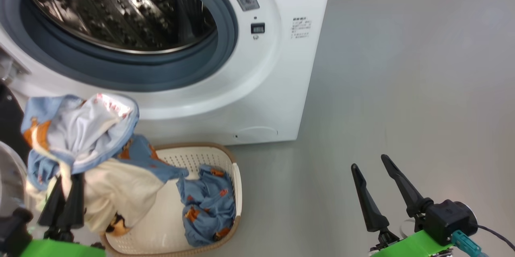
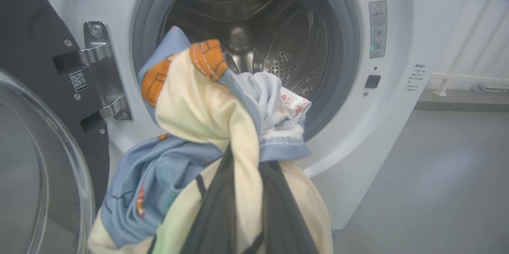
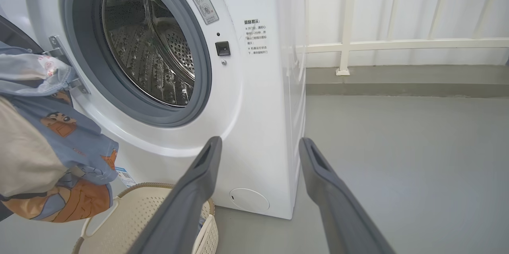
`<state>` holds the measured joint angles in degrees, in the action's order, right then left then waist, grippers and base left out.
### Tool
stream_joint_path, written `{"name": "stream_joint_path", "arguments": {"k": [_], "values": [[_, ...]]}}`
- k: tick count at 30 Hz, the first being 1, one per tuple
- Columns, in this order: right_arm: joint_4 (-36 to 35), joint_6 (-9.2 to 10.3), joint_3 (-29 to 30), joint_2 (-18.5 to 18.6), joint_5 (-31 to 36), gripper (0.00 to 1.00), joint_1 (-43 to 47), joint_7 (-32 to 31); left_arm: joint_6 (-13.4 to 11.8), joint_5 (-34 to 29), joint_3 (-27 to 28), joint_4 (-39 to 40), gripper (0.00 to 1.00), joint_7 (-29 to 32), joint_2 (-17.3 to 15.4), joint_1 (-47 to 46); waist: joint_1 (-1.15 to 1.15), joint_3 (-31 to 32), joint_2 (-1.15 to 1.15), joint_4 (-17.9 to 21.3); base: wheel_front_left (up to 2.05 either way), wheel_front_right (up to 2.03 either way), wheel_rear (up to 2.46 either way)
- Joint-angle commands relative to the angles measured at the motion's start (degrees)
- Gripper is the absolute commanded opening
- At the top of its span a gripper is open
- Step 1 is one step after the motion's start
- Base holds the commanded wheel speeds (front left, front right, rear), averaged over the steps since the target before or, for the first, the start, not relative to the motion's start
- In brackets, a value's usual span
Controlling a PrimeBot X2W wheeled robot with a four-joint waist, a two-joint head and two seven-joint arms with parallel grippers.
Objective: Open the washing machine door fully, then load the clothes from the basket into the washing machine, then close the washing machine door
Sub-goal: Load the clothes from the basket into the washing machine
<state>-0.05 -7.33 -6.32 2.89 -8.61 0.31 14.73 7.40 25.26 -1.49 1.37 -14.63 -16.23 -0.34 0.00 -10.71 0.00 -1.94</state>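
The washing machine [image 1: 265,88] stands with its steel drum [image 1: 120,11] exposed. The washing machine door [image 2: 35,158] is swung wide to the left on its hinge. My left gripper [image 1: 69,182] is shut on a bundle of the clothes [image 1: 80,136], blue, cream and orange, held up in front of the drum mouth; the same clothes [image 2: 199,127] drape over its fingers. Below, the basket [image 1: 238,176] sits on the floor against the washer, with a blue printed garment [image 1: 209,204] lying in it. My right gripper [image 1: 369,161] hangs open to the right, with nothing between its fingers [image 3: 191,190].
Bare grey floor [image 1: 410,88] stretches to the right of the washer. A white railing [image 3: 397,43] and a low kerb run along the far wall. The door's metal hinge [image 2: 99,71] sits left of the drum opening.
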Motion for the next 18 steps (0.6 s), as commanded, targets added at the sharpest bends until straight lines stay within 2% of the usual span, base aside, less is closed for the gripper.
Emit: {"name": "stream_joint_path", "arguments": {"k": [1, 18], "values": [[-1.62, -0.16, -0.86, -0.02, 0.63, 1.00, 0.63, 0.27, 0.09, -0.88, 3.07, 1.94, 0.00, -0.37, -0.95, -0.19, 0.00, 2.17, 0.00, 0.13, 0.00, 0.00, 0.00], [-1.96, -0.16, 1.28, -0.02, 1.91, 1.00, 2.61, 0.27, 0.09, -4.61, 7.83, 3.78, 0.00, -0.37, 4.64, 6.99, 0.00, 6.95, 0.00, 2.09, 0.00, 0.00, 0.00]]}}
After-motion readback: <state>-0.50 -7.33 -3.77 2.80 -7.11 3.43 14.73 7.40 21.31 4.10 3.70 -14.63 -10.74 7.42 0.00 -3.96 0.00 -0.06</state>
